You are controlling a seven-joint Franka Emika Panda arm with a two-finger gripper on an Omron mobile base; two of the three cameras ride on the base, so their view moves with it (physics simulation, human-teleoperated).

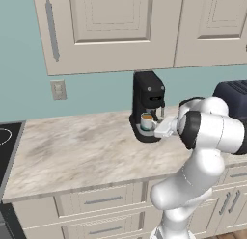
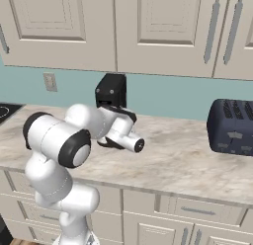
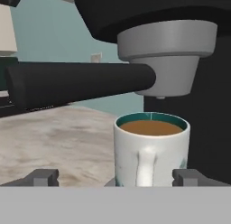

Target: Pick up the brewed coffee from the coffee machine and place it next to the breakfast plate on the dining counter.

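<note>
From the left base view, my white arm reaches forward over a marble-look counter (image 1: 72,151). My gripper (image 1: 155,129) sits level with the brewed coffee (image 1: 146,121), a small white mug standing on the round drip base of the black coffee machine (image 1: 148,104). The mug is directly ahead of my hand, close in, under the machine's boxy top. A dark blue toaster (image 1: 234,100) stands on the counter well off to my right.

From the right base view, my forearm and wrist cross in front of the coffee machine (image 2: 111,93), hiding the mug and my fingers. The toaster (image 2: 232,126) sits well apart to my right, clear of my path.

From the hand view, my two fingertips (image 3: 43,177) are spread wide, with nothing between them yet. The coffee mug (image 3: 150,151) stands just ahead, nearer my right finger than my left, its handle turned toward me. Brown liquid fills it nearly to the rim. The grey brew spout (image 3: 164,56) hangs right above the mug, and a dark portafilter handle (image 3: 81,85) juts out above and to the left.

To grasp well, I judge I should shift slightly right to centre the mug, advance level, close around its body, and withdraw straight back without tilting, staying below the spout.
</note>
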